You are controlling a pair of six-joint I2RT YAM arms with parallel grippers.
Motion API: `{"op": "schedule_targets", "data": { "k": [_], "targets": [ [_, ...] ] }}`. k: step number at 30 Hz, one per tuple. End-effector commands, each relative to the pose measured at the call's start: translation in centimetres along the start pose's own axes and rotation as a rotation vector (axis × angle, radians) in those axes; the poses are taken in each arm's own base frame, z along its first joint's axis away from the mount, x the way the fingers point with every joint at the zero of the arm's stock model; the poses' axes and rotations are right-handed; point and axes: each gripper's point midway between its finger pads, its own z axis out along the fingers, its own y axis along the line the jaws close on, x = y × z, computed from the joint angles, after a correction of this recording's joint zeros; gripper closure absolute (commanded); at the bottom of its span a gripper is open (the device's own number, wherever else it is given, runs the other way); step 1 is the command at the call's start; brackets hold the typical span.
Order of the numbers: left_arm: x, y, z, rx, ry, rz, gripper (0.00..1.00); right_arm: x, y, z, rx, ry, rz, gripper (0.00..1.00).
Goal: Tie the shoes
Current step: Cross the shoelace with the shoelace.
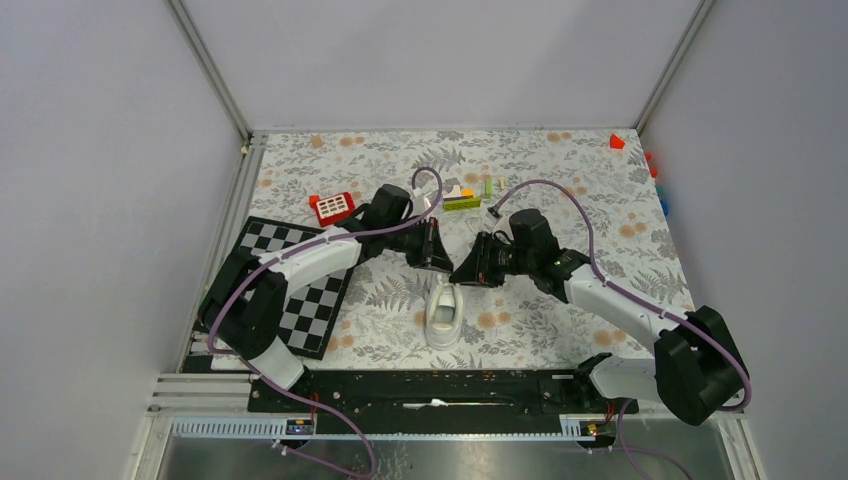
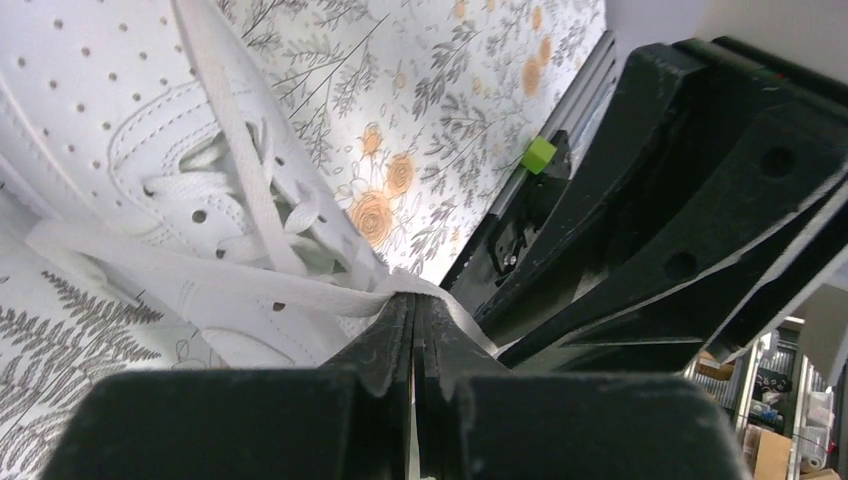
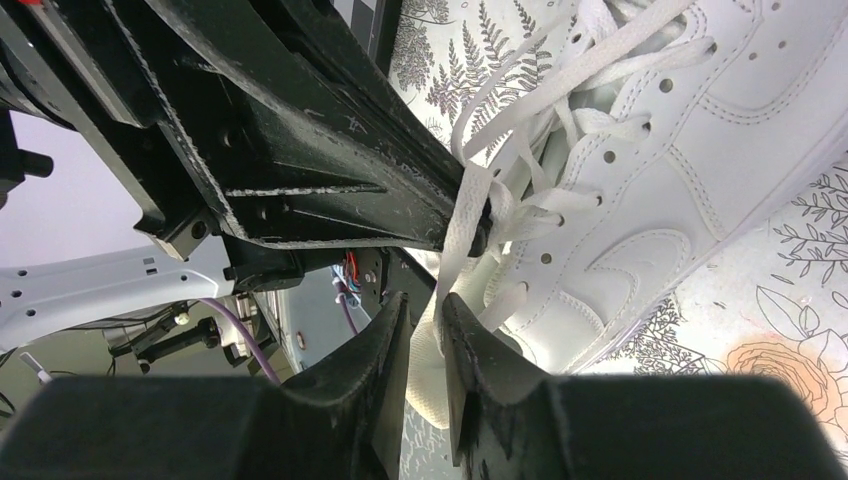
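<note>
1. The left gripper [image 2: 413,300] has its jaws pressed fully together, and a flat white lace [image 2: 200,270] is pinched at their tips. The lace runs taut from there across the eyelets.
2. The right gripper [image 3: 425,300] has its jaws only a narrow gap apart, not yet closed on the stretch of lace [image 3: 470,200] at their tips. Above the jaws this stretch drapes over the tip of the left gripper's black finger, which the right wrist view shows crossing close in front.
3. In the top view the two grippers [image 1: 437,250] [image 1: 468,272] meet nose to nose just above the laces of the sneaker [image 1: 444,312].
4. The white sneaker lies on the floral tablecloth [image 1: 560,180], midway between the two arms and near their bases. Its perforated upper [image 2: 100,100] and laced throat [image 3: 560,130] fill much of both wrist views.
5. A checkerboard mat [image 1: 300,290] lies under the left arm.
6. A red toy [image 1: 332,207] and some coloured blocks [image 1: 462,198] sit farther back on the cloth.
</note>
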Motion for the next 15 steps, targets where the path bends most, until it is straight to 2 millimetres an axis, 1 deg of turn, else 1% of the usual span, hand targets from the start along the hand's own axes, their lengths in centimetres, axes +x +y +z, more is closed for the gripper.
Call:
{"op": "schedule_targets", "data": {
  "k": [1,4,8,9,11,15],
  "targets": [
    [-2.0,-3.4,-1.0,0.152,-0.078,0.043,1.00,-0.9,2.2,-0.5,-0.047,-0.015,-0.051,0.74],
    [-1.9,-3.5,-0.8,0.173,-0.077,0.033,1.00,-1.1,2.5,-0.5,-0.051,-0.021,-0.055,0.74],
    [-1.3,-2.8,-0.1,0.187,-0.046,0.010,1.00,-1.3,2.6,-0.4,-0.052,-0.021,-0.055,0.72],
    [-1.1,-2.8,0.1,0.202,-0.040,0.005,1.00,-1.3,2.5,-0.3,-0.049,-0.019,-0.052,0.69],
    [-0.9,-2.7,0.3,0.220,-0.033,-0.005,1.00,-0.8,1.8,-0.3,-0.017,0.002,-0.029,0.62],
    [-0.5,-2.6,0.5,0.254,-0.028,-0.012,1.00,-0.5,-0.4,-0.4,0.088,-0.002,-0.013,0.47]
  ]
}}
